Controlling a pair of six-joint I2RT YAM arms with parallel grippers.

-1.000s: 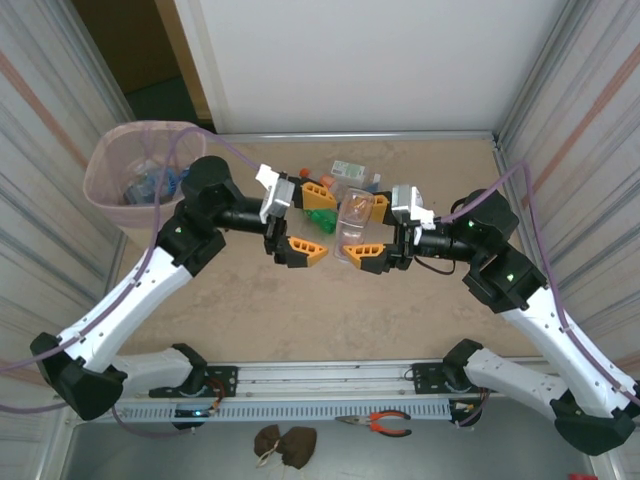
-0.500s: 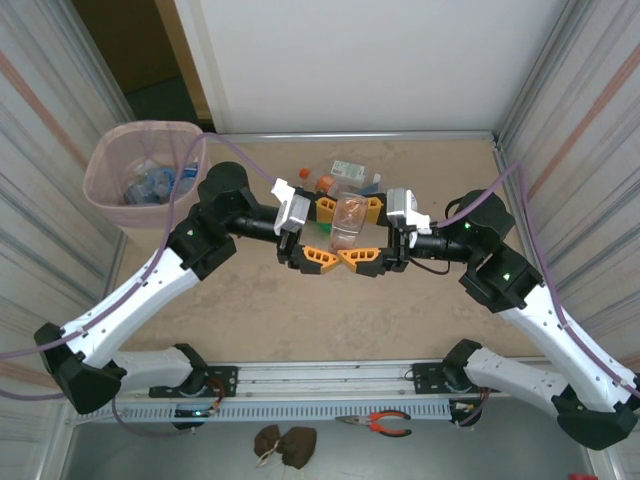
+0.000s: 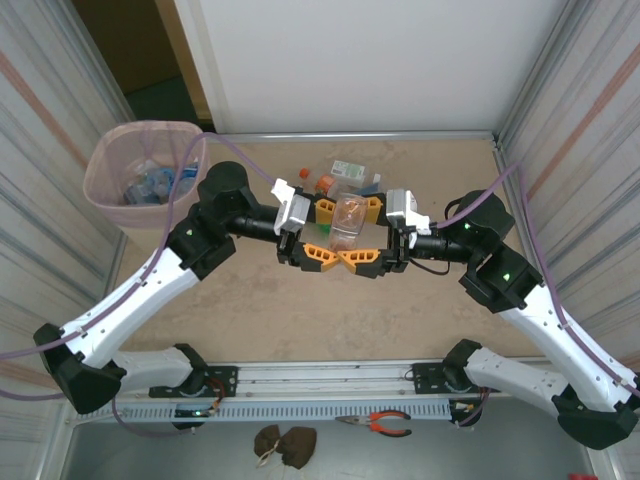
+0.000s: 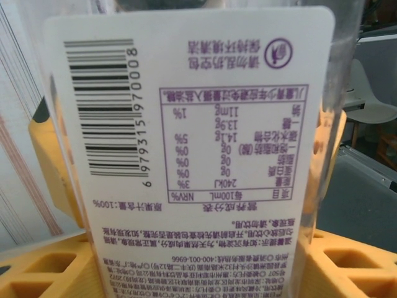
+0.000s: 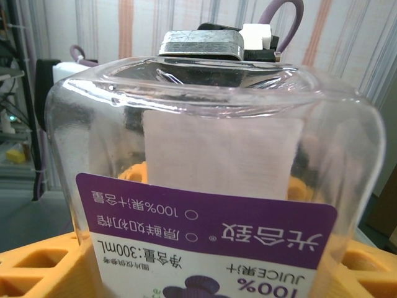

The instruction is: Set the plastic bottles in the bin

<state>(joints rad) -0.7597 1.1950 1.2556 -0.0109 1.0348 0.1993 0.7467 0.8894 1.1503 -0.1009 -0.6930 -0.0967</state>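
The left gripper [image 3: 325,233] meets the right gripper [image 3: 370,233] mid-frame over the bench [image 3: 250,300]. Bin [image 3: 145,125] sits upper left with some bottles already inside. The clear purple-label juice bottle [image 3: 350,220] hangs between both grippers. Left looks clamped on it; right I can't tell, the view's too close. Handover, I reckon: get a firm squeeze from the left before the right lets go. More bottles [image 3: 345,172] lie just above centre.
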